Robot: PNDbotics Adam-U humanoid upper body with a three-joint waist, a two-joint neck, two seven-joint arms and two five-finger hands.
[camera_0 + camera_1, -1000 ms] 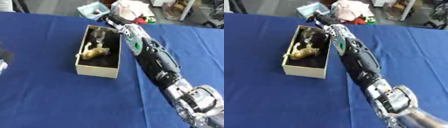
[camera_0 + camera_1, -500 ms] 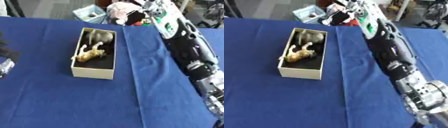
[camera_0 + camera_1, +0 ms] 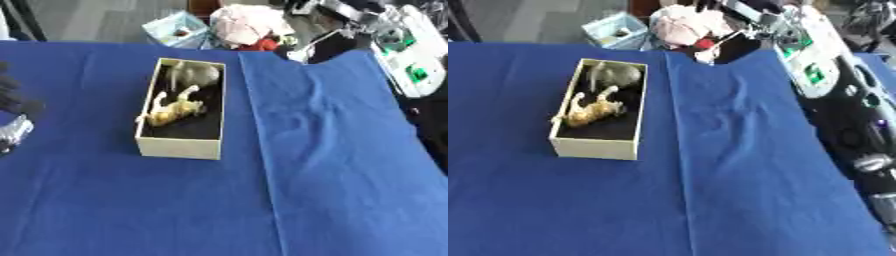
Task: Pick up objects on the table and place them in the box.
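Note:
An open cream box [image 3: 178,147] stands on the blue cloth, left of the middle. A grey rounded object [image 3: 196,74] lies at its far end. A tan toy animal [image 3: 174,107] lies on its side in the middle of the box. My right arm [image 3: 819,65], white with a green mark, runs up the right side. Its hand [image 3: 331,30] is a blur above the table's far edge, well to the right of the box. My left hand [image 3: 10,129] shows dark and silver at the left edge, apart from the box.
Beyond the far edge of the blue table [image 3: 324,165] lie a pink and white bundle [image 3: 248,22], a pale blue container [image 3: 178,31] and something red [image 3: 262,45]. The cloth has wrinkles to the right of the box.
My right hand was at the box's far end over the grey object. It has lifted away to the far right, and the grey object stays in the box.

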